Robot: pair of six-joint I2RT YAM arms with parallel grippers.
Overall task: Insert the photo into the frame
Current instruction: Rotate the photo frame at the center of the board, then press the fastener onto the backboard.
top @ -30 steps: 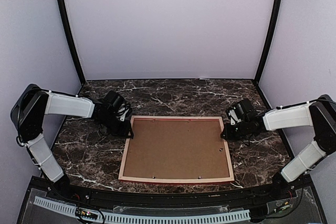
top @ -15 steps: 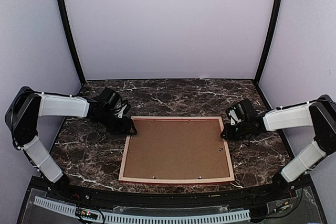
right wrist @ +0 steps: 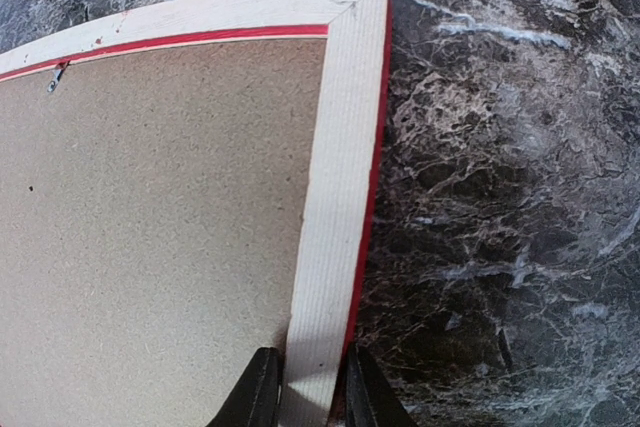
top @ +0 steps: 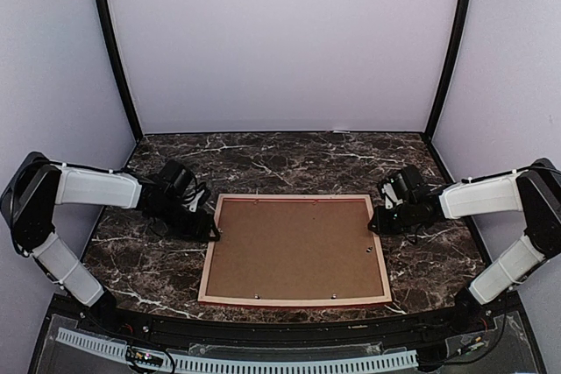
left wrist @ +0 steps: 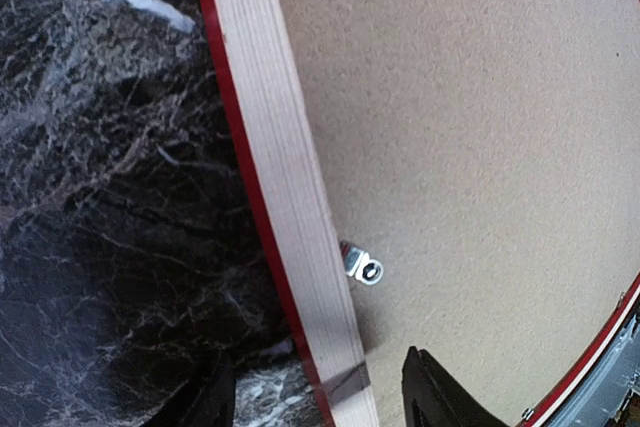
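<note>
Frame (top: 296,301) lies face down, long side running left to right. Right gripper (right wrist: 310,379) straddles the frame's right edge. Left gripper (left wrist: 318,389) stands wide over its left edge. No photo shows.

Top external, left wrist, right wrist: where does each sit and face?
Top external: above and behind, looking down on the frame; left arm, right arm show.
Left wrist: on left arm, facing the left rail; left gripper straddles it.
Right wrist: on right arm, facing the right rail; right gripper straddles it.
Shared: all three show the frame's backing board.
</note>
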